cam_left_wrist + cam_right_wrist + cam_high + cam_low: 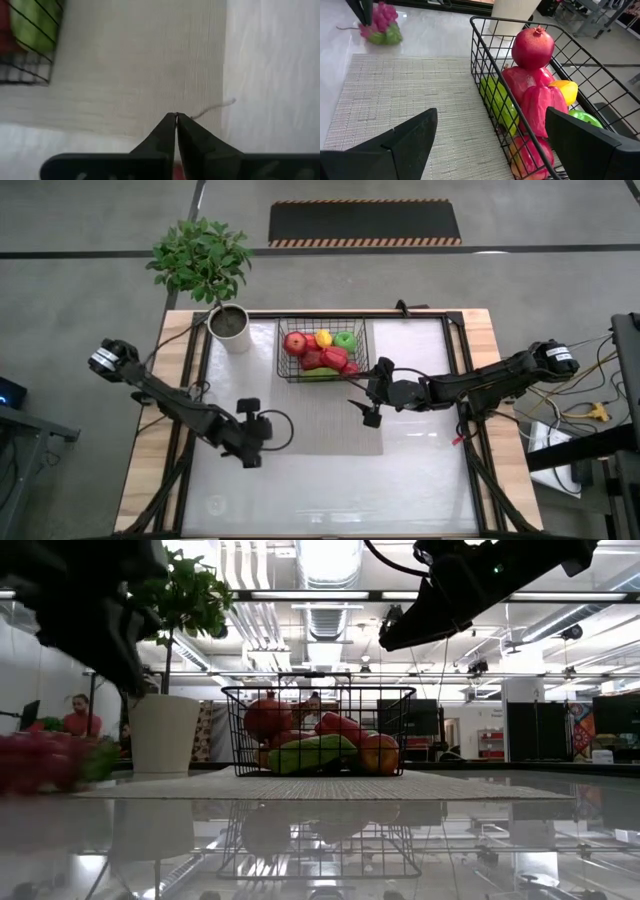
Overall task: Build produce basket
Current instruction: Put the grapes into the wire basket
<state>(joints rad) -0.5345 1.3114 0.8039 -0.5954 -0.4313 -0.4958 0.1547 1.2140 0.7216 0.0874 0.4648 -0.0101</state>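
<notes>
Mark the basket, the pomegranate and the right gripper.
basket [479, 65], right wrist view, near corner of the wire wall.
pomegranate [533, 48], right wrist view, middle of its red skin.
right gripper [490, 135], right wrist view, midway between its open fingertips.

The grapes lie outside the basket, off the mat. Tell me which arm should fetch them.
Left. Its gripper, shut, hangs right by the grapes. The right gripper, open, sits over the mat beside the basket, farther from them.
</notes>
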